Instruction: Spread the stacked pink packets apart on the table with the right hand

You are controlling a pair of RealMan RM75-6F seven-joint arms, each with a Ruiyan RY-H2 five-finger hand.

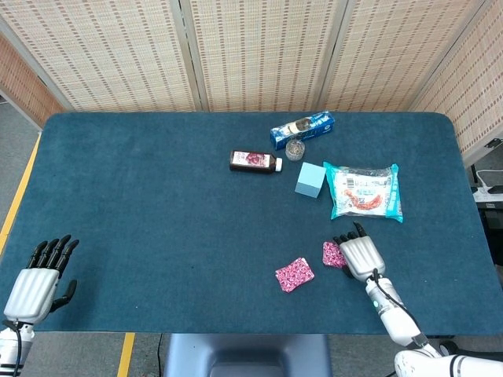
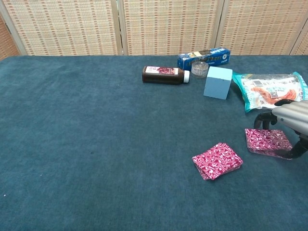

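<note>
Head view, from above: dark blue tabletop before woven screens. Near the front edge, right of centre, two pink packets apart from each other: one pink packet lying alone, a second pink packet just to its right and slightly farther back. Right hand touching that second packet from its right side, dark fingers curled over its far edge, thumb hidden; whether truly gripped or only pressed cannot be told here. Left hand at the front left corner, well apart from everything, fingers spread, holding nothing. Farther back: a brown bottle on its side, a blue box, a small glass jar, a light blue block, a teal snack bag.

Chest view, from the front: lone packet tilted, long axis running left-front to right-back. Second packet to its right, partly under the right hand entering from the right edge; fingers arched over the packet's far side, thumb low at its near right corner, looking pinched. Left hand out of this view.

Key relation: the held packet lies directly left of the right palm, so sliding it rightward or back would widen the gap. Right hand by far the nearer.
</note>
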